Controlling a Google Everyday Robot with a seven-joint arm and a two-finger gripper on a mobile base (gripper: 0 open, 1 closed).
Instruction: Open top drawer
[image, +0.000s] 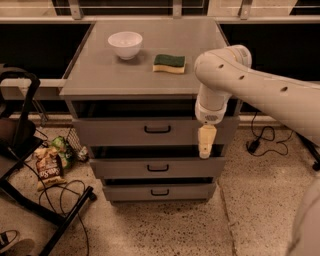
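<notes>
The top drawer is the tallest of three grey drawer fronts in a grey cabinet, with a small black bar handle at its middle. It stands about flush with the cabinet front. My gripper hangs from the white arm in front of the right end of the top drawer, pointing down, with its tip near the drawer's lower edge. It is to the right of the handle and apart from it.
A white bowl and a green-yellow sponge lie on the cabinet top. Two shorter drawers sit below. A black stand, snack bags and cables lie on the floor at left; a cable at right.
</notes>
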